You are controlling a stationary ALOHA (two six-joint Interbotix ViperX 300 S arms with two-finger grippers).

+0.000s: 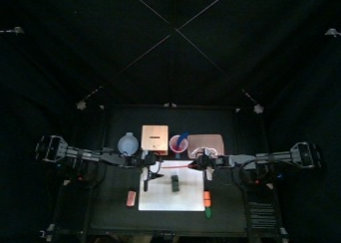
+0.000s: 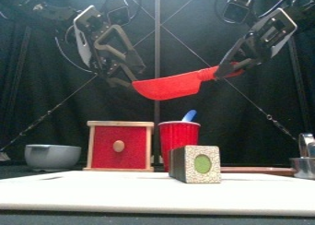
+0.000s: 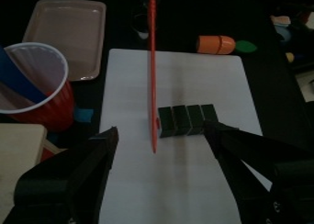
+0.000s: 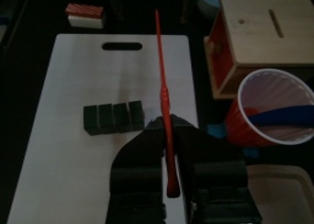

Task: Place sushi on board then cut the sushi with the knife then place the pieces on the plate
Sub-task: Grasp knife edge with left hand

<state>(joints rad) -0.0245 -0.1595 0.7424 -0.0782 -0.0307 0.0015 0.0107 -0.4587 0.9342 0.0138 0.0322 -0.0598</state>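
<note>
The dark green sushi roll (image 2: pixel 194 163) lies whole on the white cutting board (image 2: pixel 110 190), its blocks still joined (image 4: pixel 114 117). My right gripper (image 2: pixel 234 68) is shut on the red knife (image 2: pixel 172 84) and holds it in the air above the roll, blade pointing left. In the right wrist view the blade (image 4: pixel 162 72) runs just beside the roll. My left gripper (image 2: pixel 117 70) hangs open at the same height, left of the knife tip, holding nothing. In the left wrist view the sushi (image 3: pixel 186 120) sits between its spread jaws, and the knife (image 3: pixel 152 62) shows edge-on.
Behind the board stand the wooden box (image 2: pixel 120 145) with its red drawer front, the red cup (image 2: pixel 180 141) holding the blue knife (image 2: pixel 190 115), and the pink tray (image 3: pixel 68 35). The blue-grey bowl (image 2: pixel 52 155) is at the back left. Small toy foods (image 3: pixel 216 44) lie off the board's edges.
</note>
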